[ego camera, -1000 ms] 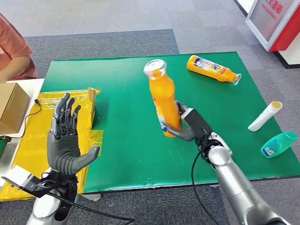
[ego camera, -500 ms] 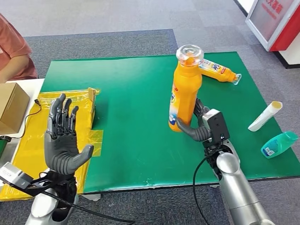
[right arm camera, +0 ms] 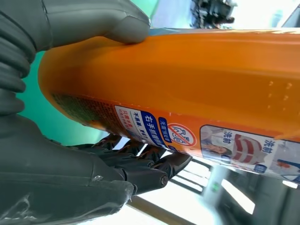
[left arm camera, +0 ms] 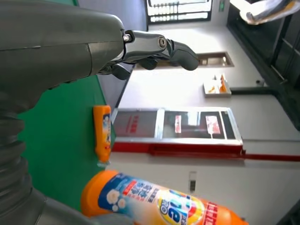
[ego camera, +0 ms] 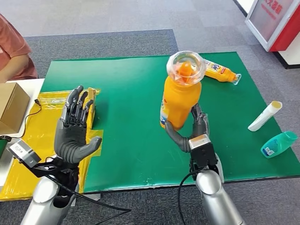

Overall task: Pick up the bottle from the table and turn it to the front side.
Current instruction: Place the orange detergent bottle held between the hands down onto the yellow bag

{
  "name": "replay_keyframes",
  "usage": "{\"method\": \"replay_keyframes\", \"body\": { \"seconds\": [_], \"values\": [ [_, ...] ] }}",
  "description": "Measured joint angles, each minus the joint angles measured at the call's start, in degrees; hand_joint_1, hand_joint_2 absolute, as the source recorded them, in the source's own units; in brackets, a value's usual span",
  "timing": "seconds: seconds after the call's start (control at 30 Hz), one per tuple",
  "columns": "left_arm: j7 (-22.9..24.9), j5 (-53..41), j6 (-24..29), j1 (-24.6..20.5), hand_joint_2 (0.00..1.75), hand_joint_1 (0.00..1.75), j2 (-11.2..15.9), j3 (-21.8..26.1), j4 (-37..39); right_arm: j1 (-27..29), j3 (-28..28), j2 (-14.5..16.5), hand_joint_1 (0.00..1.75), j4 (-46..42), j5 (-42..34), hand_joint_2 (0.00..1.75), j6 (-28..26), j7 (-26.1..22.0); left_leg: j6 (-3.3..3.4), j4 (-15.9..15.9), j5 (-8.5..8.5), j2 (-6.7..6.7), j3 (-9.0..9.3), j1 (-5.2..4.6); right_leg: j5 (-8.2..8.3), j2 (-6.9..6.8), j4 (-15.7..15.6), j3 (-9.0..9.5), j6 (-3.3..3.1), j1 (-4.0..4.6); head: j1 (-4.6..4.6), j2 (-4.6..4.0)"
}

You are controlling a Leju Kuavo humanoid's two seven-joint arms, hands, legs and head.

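Bottle lifted, mid-turn.
Right hand [ego camera: 192, 133]: fingers [ego camera: 197, 116] wrapped round orange bottle [ego camera: 178, 98]; left hand [ego camera: 74, 133] empty, fingers spread. Keep your grip firm; rotate slowly until the label faces front.

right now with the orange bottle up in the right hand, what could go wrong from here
The right hand grips the orange bottle only near its base, so the tall, cap-heavy body could tip or slip out while turning. If it drops, it may hit the second orange bottle lying behind. The left hand hovers open, offering no support.
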Motion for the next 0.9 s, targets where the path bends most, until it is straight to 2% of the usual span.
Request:
{"method": "replay_keyframes", "body": {
  "seconds": [0.13, 0.33, 0.63, 0.9],
  "values": [
    [2.44, 10.63, -8.66, -2.34, 1.75, 0.00, 0.01, -2.26, 1.15, 0.54, 6.12, 1.97, 1.75, 0.08, 9.53, 1.75, -8.64, -1.24, -0.01, 0.00, 0.00, 0.00, 0.00, 0.00, -0.01, 0.00, 0.00, 0.00, 0.00, 0.00, 0.02, 0.00],
    [3.57, 12.22, -12.25, -4.42, 1.75, 0.00, 0.26, -4.88, 1.68, -0.34, 10.21, 2.61, 1.75, 3.11, 15.21, 1.75, -13.18, -0.70, -0.01, 0.00, 0.00, 0.00, 0.00, 0.00, -0.01, 0.00, 0.00, 0.00, 0.00, 0.01, 0.02, 0.00],
    [4.49, 11.76, -13.48, -7.12, 1.75, 0.00, 0.79, -8.39, 2.22, -3.59, 11.29, 3.42, 1.75, 10.58, 16.23, 1.75, -15.32, -0.11, 0.00, 0.00, 0.04, 0.00, 0.00, 0.00, 0.02, 0.00, 0.00, 0.01, 0.02, 0.00, 0.02, 0.00],
    [6.20, 5.23, -10.88, -11.64, 1.75, 0.00, 1.63, -11.52, 2.24, -5.22, 11.54, 4.45, 1.75, 14.46, 17.52, 1.75, -15.39, 0.13, -0.01, 0.00, 0.05, 0.00, 0.00, 0.00, 0.02, -0.01, 0.01, 0.01, 0.02, 0.01, 0.02, 0.00]
  ]
}}
